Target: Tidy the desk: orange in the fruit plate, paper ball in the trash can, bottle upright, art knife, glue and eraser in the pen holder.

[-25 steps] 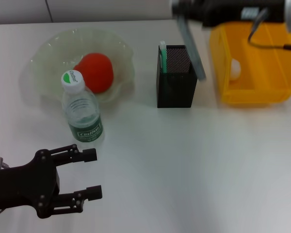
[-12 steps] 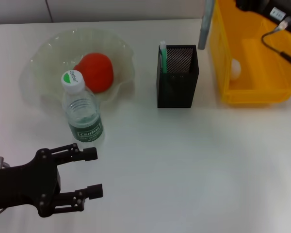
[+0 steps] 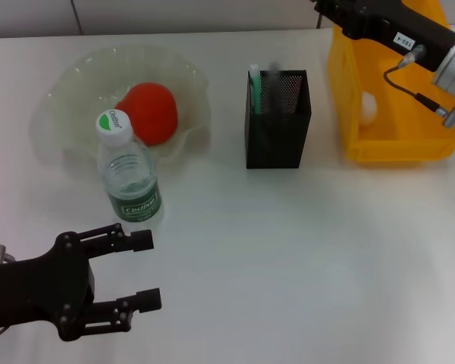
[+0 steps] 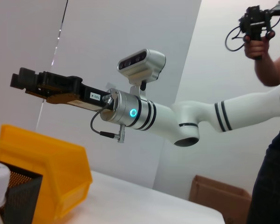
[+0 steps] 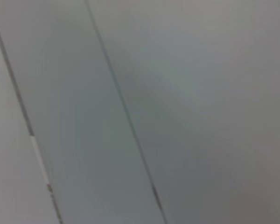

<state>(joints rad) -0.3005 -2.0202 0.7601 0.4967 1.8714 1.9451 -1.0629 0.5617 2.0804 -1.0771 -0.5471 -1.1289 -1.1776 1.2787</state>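
Note:
The orange lies in the pale-green fruit plate. The bottle stands upright just in front of the plate. The black mesh pen holder holds a green-and-white stick. The paper ball lies inside the yellow trash can. No eraser shows. My left gripper is open and empty, low in front of the bottle. My right arm reaches over the trash can; its gripper shows in the head view and the left wrist view, held high in the air.
The white table runs back to a grey wall. In the left wrist view the trash can, the pen holder and a person holding a controller show beyond the table.
My right arm has swung back and right, from above the pen holder to over the trash can. The long grey strip that hung from it has left the gripper and shows as a blur at the pen holder. My left arm is still.

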